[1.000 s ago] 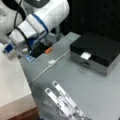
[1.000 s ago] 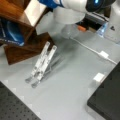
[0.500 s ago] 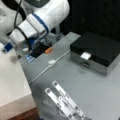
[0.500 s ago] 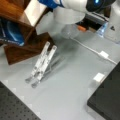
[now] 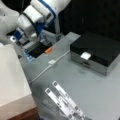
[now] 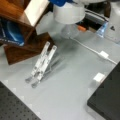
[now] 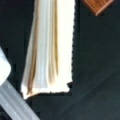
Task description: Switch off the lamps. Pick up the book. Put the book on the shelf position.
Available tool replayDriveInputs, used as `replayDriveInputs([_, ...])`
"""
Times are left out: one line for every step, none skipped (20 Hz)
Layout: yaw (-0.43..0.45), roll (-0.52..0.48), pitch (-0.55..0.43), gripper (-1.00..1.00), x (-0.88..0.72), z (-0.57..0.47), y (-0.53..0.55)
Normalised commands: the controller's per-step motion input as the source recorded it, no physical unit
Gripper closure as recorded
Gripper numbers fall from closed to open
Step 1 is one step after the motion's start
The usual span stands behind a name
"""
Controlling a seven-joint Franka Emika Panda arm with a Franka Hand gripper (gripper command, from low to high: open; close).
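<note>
- Grey tabletop w/ dark backdrop in a front view: black-topped silver box (image 5: 95, 51) at the view's right, white cable (image 5: 41, 71) w/ inline switch across the middle, metal slatted rack (image 5: 65, 102) at the bottom.
- Same view: the book (image 5: 11, 75) fills the left side as a flat white slab, w/ a strip of the reddish-brown shelf position (image 5: 25, 115) showing under its lower edge. So it looks to be lying on the wood already.
- Gripper (image 5: 26, 45) sits at the arm's end, just beside the book's far edge, above the table's back corner. Can't tell if the fingers are spread, pressed together or pinching.
- In a front view, the book (image 6: 36, 10) lies tilted on the shelf position (image 6: 11, 13) at top left. The rack (image 6: 41, 63) stands just beside the wood and the arm hangs above, near the book.
- Wrist view: the book's ridged page edge (image 7: 50, 50) runs top to bottom, w/ a corner of the wood (image 7: 98, 5) at top right. No fingers show.
- Vs 0.5 s and 1 s ago: the arm has shifted and turned a little, w/ book and rack in the same spots. A white-shaded lamp stands at the top centre of a front view, but whether it's off can't be judged.
</note>
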Motion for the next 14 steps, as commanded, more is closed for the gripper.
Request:
replayDriveInputs([-0.391, 0.546, -0.074, -1.0, 0.45, 0.19, 0.45])
replayDriveInputs([-0.397, 0.516, -0.039, -1.0, 0.49, 0.19, 0.44])
replayDriveInputs([-0.401, 0.491, -0.002, -1.0, 0.54, 0.2, 0.43])
replayDriveInputs([-0.421, 0.514, 0.033, -1.0, 0.6, 0.21, 0.43])
replayDriveInputs([-0.43, 0.52, 0.067, -1.0, 0.65, 0.24, 0.44])
replayDriveInputs([-0.421, 0.481, 0.099, -1.0, 0.67, 0.25, 0.42])
replayDriveInputs([-0.44, 0.517, 0.129, -1.0, 0.69, 0.27, 0.41])
replayDriveInputs([-0.457, 0.557, 0.15, -1.0, 0.71, 0.29, 0.41])
replayDriveInputs([-0.45, 0.53, 0.175, -1.0, 0.71, 0.29, 0.39])
replayDriveInputs([-0.472, 0.639, 0.148, -1.0, 0.71, 0.28, 0.39])
replayDriveInputs([-0.474, 0.702, 0.119, -1.0, 0.72, 0.25, 0.4])
replayDriveInputs([-0.459, 0.675, 0.126, -1.0, 0.7, 0.21, 0.38])
replayDriveInputs([-0.447, 0.691, 0.087, -1.0, 0.69, 0.18, 0.38])
replayDriveInputs([-0.442, 0.738, 0.006, -1.0, 0.68, 0.14, 0.39])
